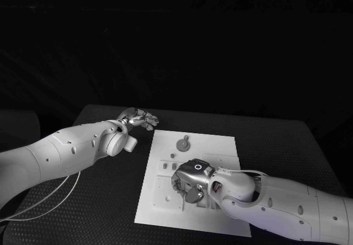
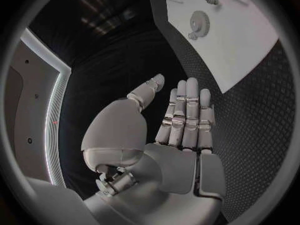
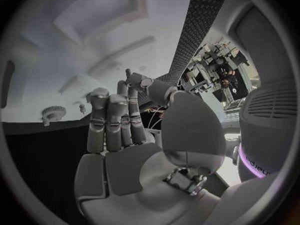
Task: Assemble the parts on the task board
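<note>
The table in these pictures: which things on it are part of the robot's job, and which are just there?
Part of the job:
- task board, the white plate
- gear-shaped part lying on the board's far end
- right hand, over the board's near half
- left hand, open, off the board's far left corner

Just there:
- black table
- cables hanging from the left arm

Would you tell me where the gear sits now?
In the head view, the gear lies on the task board's far end, between both hands.
</note>
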Controlling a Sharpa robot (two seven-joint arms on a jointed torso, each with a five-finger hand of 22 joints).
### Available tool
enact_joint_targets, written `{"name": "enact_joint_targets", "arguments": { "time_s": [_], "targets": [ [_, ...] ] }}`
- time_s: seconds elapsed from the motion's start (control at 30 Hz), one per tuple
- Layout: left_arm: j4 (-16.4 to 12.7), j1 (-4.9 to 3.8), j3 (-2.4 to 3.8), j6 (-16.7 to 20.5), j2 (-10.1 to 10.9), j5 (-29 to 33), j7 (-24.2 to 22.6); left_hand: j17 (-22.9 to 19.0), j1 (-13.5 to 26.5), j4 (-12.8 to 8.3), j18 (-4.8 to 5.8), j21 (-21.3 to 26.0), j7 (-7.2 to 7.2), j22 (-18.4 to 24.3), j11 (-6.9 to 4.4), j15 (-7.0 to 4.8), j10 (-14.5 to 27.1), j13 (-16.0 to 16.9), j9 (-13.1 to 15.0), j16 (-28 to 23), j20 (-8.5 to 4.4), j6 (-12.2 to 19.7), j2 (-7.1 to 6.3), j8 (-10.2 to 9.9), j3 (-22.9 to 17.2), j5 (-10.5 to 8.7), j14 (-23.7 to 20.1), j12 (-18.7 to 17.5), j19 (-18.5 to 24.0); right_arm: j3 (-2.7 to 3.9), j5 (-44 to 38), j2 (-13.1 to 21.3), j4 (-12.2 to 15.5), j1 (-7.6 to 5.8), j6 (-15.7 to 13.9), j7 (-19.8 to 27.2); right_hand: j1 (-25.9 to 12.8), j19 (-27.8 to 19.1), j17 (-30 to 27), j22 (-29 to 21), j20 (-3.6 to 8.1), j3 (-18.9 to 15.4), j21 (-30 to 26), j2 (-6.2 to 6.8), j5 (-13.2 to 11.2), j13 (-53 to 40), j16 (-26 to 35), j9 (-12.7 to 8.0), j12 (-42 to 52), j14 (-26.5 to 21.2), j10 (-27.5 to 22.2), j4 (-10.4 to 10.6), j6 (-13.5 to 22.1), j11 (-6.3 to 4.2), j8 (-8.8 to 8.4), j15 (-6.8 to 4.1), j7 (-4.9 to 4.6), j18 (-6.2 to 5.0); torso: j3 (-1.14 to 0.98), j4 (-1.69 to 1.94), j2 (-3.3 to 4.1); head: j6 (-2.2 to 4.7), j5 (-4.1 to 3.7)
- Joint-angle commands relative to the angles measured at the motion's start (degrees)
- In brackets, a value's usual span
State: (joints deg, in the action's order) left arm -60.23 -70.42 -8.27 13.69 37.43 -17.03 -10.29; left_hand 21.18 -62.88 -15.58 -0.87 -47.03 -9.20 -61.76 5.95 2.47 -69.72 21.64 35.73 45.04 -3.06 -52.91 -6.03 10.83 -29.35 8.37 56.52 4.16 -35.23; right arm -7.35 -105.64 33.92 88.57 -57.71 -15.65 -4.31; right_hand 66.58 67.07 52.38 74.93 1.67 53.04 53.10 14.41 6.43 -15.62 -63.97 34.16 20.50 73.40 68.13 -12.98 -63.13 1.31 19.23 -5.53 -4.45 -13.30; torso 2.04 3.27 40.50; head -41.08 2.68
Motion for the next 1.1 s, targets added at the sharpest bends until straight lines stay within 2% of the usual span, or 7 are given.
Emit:
{"name": "enact_joint_targets", "arguments": {
  "time_s": [0.03,0.1,0.13,0.17,0.57,1.1],
  "targets": [
    [-0.1,0.11,0.03,-0.8,-0.1,-0.1,-0.8,0.1,0.3,0.1,-0.01,0.2,-0.12,-0.1,-0.13,0.02,0.4,-0.1,-0.1,-0.2,-0.04,0.3,0.18,0.2,0.3,0.03,0.3,-0.2,-0.2,-0.01,-2.2,-0.4,-0.1,0.26,-0.7,-0.8,0.2,0.1,0.1,0.5,0.27,0.2,-0.2,0.00,-0.3,-0.1,0.3,0.1,-0.3,0.0,6.8,-0.1,-0.3,-0.68,0.03,-0.11,-0.27,-1.70,-0.07,-0.05,0.09,0.01,0.25],
    [-0.1,0.13,0.02,-0.8,0.0,-0.1,-0.8,0.1,0.3,0.1,0.00,0.2,-0.13,-0.1,-0.12,0.02,0.4,-0.1,-0.1,-0.2,-0.04,0.3,0.19,0.2,0.3,0.04,0.3,-0.2,-0.2,0.00,-2.3,-0.4,-0.2,0.33,-0.7,-0.9,0.2,0.2,0.1,0.5,0.27,0.2,-0.2,0.03,-0.3,-0.1,0.3,0.1,-0.3,0.1,6.8,-0.1,-0.3,-0.68,0.03,-0.12,-0.26,-1.70,-0.05,0.03,0.17,0.01,0.21],
    [-0.1,0.14,0.02,-0.9,0.0,-0.1,-0.8,0.1,0.3,0.1,0.00,0.2,-0.13,-0.1,-0.12,0.02,0.4,-0.1,-0.1,-0.2,-0.04,0.3,0.19,0.2,0.3,0.04,0.3,-0.2,-0.2,0.00,-2.4,-0.4,-0.2,0.35,-0.7,-1.0,0.2,0.2,0.1,0.5,0.27,0.2,-0.2,0.06,-0.4,-0.1,0.3,0.1,-0.3,0.1,6.8,-0.1,-0.3,-0.69,0.02,-0.12,-0.26,-1.70,0.08,0.19,0.34,0.12,0.05],
    [-0.1,0.14,0.02,-0.8,0.0,-0.1,-0.8,0.1,0.3,0.1,0.00,0.3,-0.13,-0.1,-0.12,0.02,0.4,-0.1,-0.1,-0.2,-0.04,0.3,0.20,0.2,0.3,0.04,0.3,-0.2,-0.2,0.00,-2.5,-0.5,-0.3,0.37,-0.7,-1.0,0.2,0.2,0.1,0.5,0.27,0.3,-0.2,0.07,-0.4,-0.1,0.3,0.1,-0.3,0.1,6.8,-0.1,-0.3,-0.69,0.02,-0.12,-0.26,-1.70,0.09,0.22,0.37,0.13,0.02],
    [-0.2,0.15,0.02,-0.8,0.2,-0.1,-0.8,0.2,0.3,0.1,0.02,0.3,-0.14,-0.1,-0.11,0.03,0.4,-0.1,-0.1,-0.3,-0.05,0.4,0.22,0.2,0.3,0.04,0.3,-0.2,-0.2,0.02,-3.8,-0.7,-0.4,0.48,-2.3,-2.2,0.3,0.4,0.2,0.5,0.32,0.6,-0.2,0.34,-0.7,-0.2,0.4,0.2,-0.5,0.3,7.0,0.1,-0.4,-0.73,-0.02,-0.17,-0.21,-1.70,-0.02,0.22,0.65,0.21,0.17],
    [-0.1,0.15,0.02,-1.0,0.2,-0.1,-0.7,0.3,0.4,0.1,0.04,0.3,-0.15,-0.1,-0.11,0.02,0.5,-0.1,-0.1,-0.3,-0.05,0.4,0.24,0.3,0.4,0.04,0.3,-0.2,-0.2,0.14,-4.1,-1.0,-1.4,0.49,-2.3,-2.5,0.4,0.6,0.2,0.5,0.37,1.0,-0.2,0.57,-1.0,-0.3,0.5,0.3,-0.6,0.5,7.1,0.3,-0.6,-0.76,-0.08,-0.20,-0.17,-1.70,-0.06,0.21,0.81,0.20,0.23]
  ]
}}
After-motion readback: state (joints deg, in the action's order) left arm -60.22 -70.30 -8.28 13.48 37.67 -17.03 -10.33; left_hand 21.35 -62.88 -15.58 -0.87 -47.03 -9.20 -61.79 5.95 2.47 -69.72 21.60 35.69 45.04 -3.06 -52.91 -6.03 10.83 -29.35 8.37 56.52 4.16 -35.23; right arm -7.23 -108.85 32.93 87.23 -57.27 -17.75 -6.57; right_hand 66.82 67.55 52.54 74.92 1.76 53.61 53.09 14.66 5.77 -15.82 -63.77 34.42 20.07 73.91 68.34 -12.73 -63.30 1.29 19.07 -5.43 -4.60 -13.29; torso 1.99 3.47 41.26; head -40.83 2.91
